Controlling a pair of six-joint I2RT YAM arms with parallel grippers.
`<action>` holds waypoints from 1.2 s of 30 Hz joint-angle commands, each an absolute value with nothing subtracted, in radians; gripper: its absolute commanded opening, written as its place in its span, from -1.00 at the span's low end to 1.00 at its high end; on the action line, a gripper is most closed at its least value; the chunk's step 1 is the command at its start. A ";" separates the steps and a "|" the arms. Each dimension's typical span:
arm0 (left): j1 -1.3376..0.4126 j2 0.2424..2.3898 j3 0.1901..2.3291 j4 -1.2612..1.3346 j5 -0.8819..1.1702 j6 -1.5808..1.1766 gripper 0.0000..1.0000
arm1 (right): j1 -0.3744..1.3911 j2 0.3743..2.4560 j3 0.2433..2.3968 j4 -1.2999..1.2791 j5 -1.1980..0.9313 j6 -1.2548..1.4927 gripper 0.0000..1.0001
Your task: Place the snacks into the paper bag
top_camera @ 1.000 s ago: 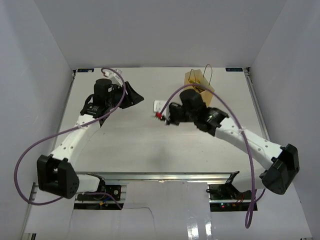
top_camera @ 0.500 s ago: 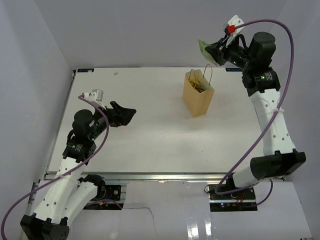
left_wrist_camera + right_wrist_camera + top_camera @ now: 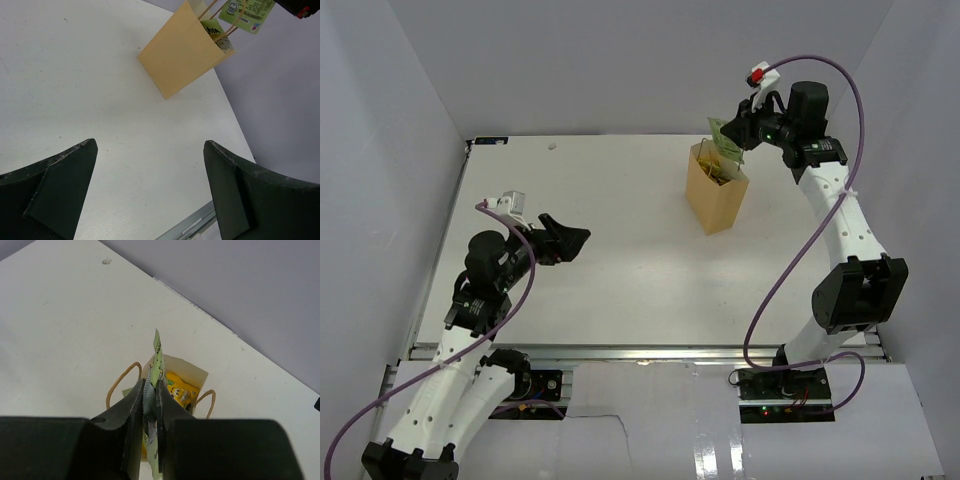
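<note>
The tan paper bag (image 3: 717, 195) stands upright at the back right of the table, mouth open. My right gripper (image 3: 733, 133) hangs just above its mouth, shut on a small green-white pouch (image 3: 723, 141). In the right wrist view the pouch (image 3: 158, 352) stands edge-on between my shut fingers (image 3: 135, 405), over the bag's rim (image 3: 192, 369). A yellow M&M's pack (image 3: 181, 389) lies inside the bag. My left gripper (image 3: 570, 240) is open and empty over the table's left half. The left wrist view shows the bag (image 3: 182, 55) far ahead and the held pouch (image 3: 247, 12) above it.
A small speck (image 3: 552, 146) lies near the table's back edge. White walls close in the table on the left, back and right. The metal front rail (image 3: 620, 352) runs along the near edge.
My right arm lifted the pouch from the table's middle, swung it high to the back right, then lowered it to just above the bag's mouth. My left arm pulled back to the near left.
</note>
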State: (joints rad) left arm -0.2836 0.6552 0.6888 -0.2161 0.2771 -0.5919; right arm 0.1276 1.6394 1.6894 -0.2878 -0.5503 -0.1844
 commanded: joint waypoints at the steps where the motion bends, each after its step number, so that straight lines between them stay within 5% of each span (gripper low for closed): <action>1: -0.285 0.644 0.681 -0.219 0.282 -0.601 0.96 | 0.135 1.652 1.686 -0.245 -0.525 -0.227 -0.75; 5: -0.285 0.644 0.687 -0.224 0.279 -0.598 0.96 | 0.137 1.658 1.674 -0.259 -0.520 -0.253 -0.07; 13: -0.285 0.655 0.729 -0.251 0.259 -0.597 0.96 | 0.135 1.583 1.707 -0.353 -0.566 -0.265 0.37; 17: -0.285 0.657 0.771 -0.294 0.216 -0.598 0.96 | 0.126 1.488 1.706 -0.521 -0.525 -0.279 1.00; 22: -0.285 0.609 0.781 -0.331 0.153 -0.603 0.96 | 0.117 1.306 1.484 -0.620 -0.428 -0.290 0.80; 36: -0.285 0.572 0.821 -0.364 0.198 -0.581 0.96 | 0.115 0.968 1.161 -0.583 -0.207 -0.187 0.80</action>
State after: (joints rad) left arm -0.2836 0.5823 0.7883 -0.3412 0.1768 -0.5911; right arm 0.1181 0.9882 1.1618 -0.6300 -0.2920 -0.2470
